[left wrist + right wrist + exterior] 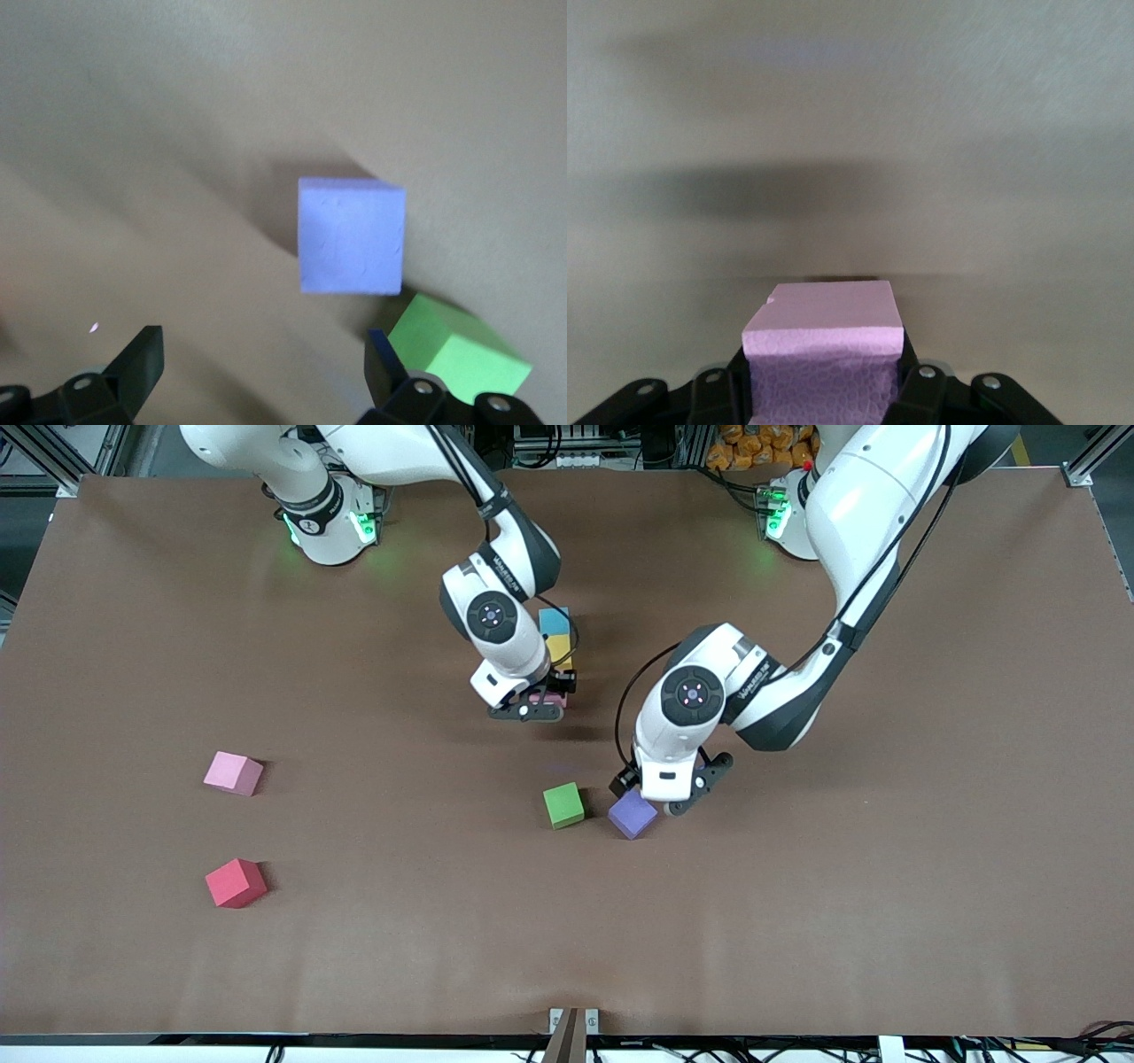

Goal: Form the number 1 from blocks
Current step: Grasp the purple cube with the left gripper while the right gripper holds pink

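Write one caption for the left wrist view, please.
Open left gripper hovers over the purple block, with the green block beside it on the brown table.

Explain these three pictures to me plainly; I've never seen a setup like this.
Two white robot arms work at a brown table. One picture looks down from across it; the others come from cameras on each arm's wrist.

The right gripper is shut on a pink block, beside a short row of light blue block and yellow block.

The left gripper is open over the purple block, which lies beside the green block.

Another pink block and a red block lie toward the right arm's end.
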Motion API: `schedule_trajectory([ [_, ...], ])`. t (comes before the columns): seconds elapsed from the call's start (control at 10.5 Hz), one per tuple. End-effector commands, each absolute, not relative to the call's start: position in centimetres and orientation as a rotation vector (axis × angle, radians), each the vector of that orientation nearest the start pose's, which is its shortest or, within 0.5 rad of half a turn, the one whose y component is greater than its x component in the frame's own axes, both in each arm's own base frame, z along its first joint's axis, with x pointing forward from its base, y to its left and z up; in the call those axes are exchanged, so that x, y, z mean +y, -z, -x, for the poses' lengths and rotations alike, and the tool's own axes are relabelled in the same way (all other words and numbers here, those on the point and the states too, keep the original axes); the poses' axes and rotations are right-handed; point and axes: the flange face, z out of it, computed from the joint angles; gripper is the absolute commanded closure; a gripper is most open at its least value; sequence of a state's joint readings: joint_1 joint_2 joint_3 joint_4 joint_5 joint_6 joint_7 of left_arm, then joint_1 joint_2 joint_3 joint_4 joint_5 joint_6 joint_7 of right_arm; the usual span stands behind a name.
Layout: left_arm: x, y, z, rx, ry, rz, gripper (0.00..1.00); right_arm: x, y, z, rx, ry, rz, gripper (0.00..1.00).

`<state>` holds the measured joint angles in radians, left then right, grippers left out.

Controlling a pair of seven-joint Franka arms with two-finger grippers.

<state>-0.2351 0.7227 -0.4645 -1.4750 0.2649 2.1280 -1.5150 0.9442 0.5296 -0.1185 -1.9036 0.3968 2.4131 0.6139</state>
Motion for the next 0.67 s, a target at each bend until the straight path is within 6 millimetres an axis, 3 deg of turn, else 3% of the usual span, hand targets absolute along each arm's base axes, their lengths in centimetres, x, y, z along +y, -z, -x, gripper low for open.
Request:
schedule_trajectory([
  [0.0, -41.3, -28.0, -61.0, -1.291, -0.058, 2.921, 0.00, 48.8, -21.9, -40.4, 0.131, -0.220, 2.989, 0.67],
  [0.19, -41.7, -26.5, -61.1, -1.119, 0.040, 2.965, 0.00, 49.2, -21.6, -39.5, 0.118, -0.227, 3.000, 0.61],
  [0.29, -41.7, -25.7, -61.2, -0.996, 0.040, 3.004, 0.00, 49.2, -21.6, -39.5, 0.117, -0.227, 3.002, 0.52],
  [0.48, -42.5, -24.4, -61.3, -0.972, 0.028, 3.016, 0.00, 49.0, -21.4, -39.4, 0.112, -0.225, 3.010, 0.42],
  [0.57, -42.7, -24.3, -61.6, -0.988, 0.032, 3.024, 0.00, 48.7, -21.3, -39.5, 0.098, -0.219, 3.022, 0.00],
])
